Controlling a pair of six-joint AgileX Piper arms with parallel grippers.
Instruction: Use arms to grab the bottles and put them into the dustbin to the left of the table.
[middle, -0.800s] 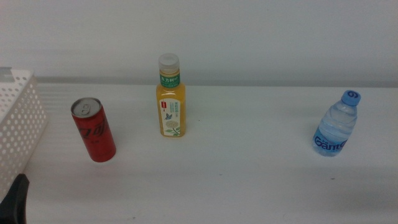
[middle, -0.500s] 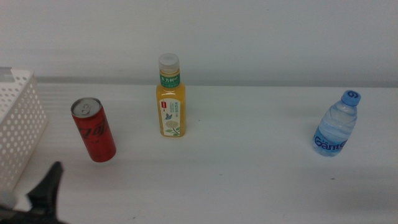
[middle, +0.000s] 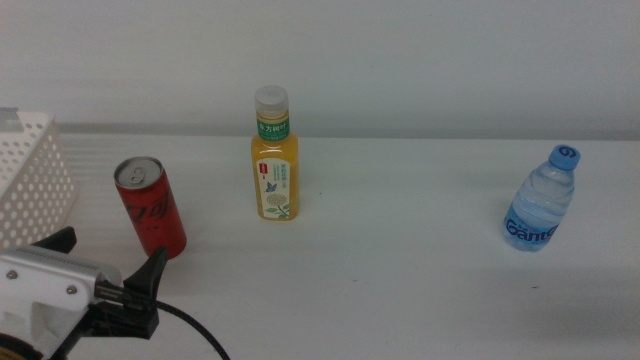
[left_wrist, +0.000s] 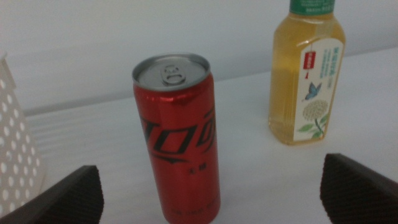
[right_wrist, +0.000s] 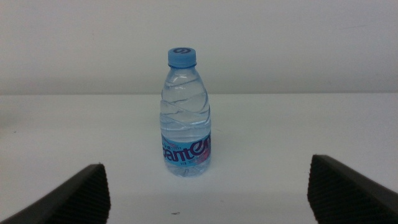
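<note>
A slim red can (middle: 150, 208) stands upright on the white table (middle: 400, 280), left of centre. My left gripper (middle: 110, 252) is open just in front of it, not touching. In the left wrist view the can (left_wrist: 177, 137) stands between the spread jaws of the left gripper (left_wrist: 208, 168). The orange juice bottle (middle: 275, 160) stands behind and to the right of the can. At the right stands the small water bottle (middle: 540, 200). My right gripper (right_wrist: 205, 165) is open, facing the water bottle (right_wrist: 185, 118) from a distance, and is out of the middle view.
The white perforated dustbin (middle: 35, 180) stands at the table's left edge, close to the left gripper and the can. A black cable (middle: 195, 335) trails from the left arm. The juice bottle (left_wrist: 306, 74) is past the can in the left wrist view.
My left gripper has come up from the bottom-left corner into view and moved forward and right toward the red can. The bottles and can have not moved.
</note>
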